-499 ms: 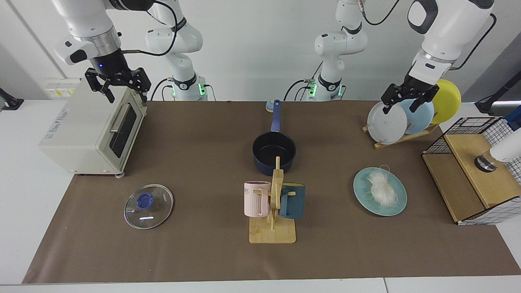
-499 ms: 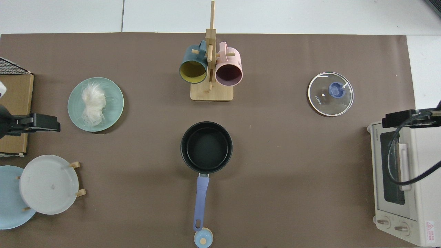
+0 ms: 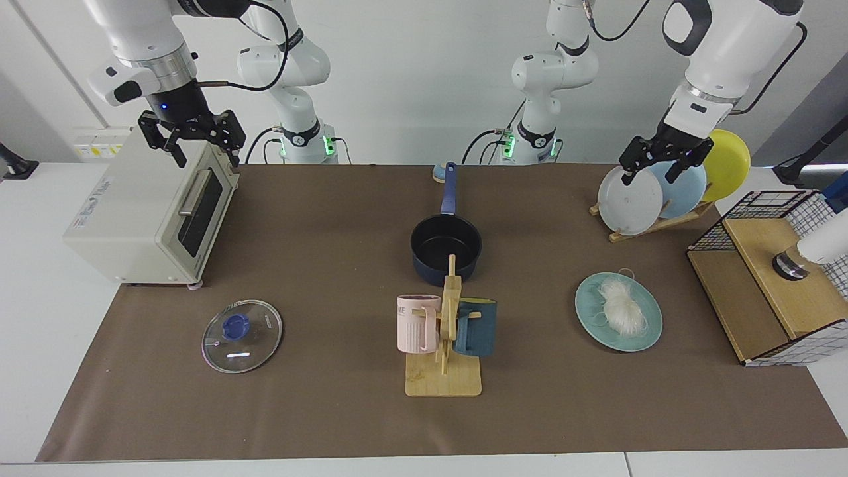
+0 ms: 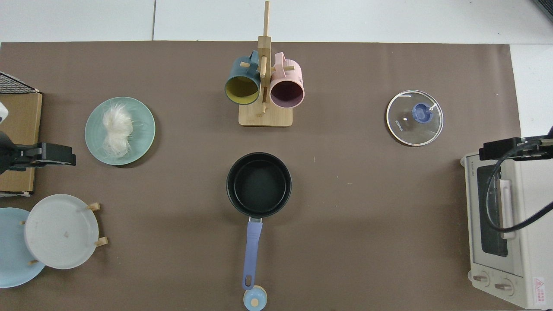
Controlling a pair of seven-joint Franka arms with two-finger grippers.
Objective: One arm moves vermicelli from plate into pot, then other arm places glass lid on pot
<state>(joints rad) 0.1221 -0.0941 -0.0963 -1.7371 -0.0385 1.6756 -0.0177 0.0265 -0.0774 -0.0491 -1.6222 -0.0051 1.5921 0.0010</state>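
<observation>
1. The vermicelli point(image 3: 621, 310) lies in a loose white bundle on the teal plate point(image 3: 646, 334); we take the pot point(image 3: 446, 250) as our landmark, and plate and noodles sit well apart from it, toward the left arm's side of the table.
2. The pot stands upright and empty near the middle of the brown mat point(image 3: 318, 411), its long blue handle point(image 4: 252, 248) pointing toward the robots' bases.
3. The glass lid point(image 3: 242, 335) lies flat on the mat, blue knob up, well apart from the pot on the right arm's side.
4. We see the left gripper point(image 3: 656, 169) hanging high on the plate's side of the dish rack point(image 3: 652, 222), beyond the plate from the pot; its fingers are spread and hold nothing.
5. We see the right gripper point(image 3: 207, 154) raised over the toaster oven point(image 3: 139, 218), far from the pot past the lid; its fingers are parted and empty.
6. A wooden mug tree point(image 3: 445, 344) with a pink mug point(image 3: 416, 323) and a dark teal mug point(image 3: 478, 328) stands just beside the pot, on the camera's side in the facing view.
</observation>
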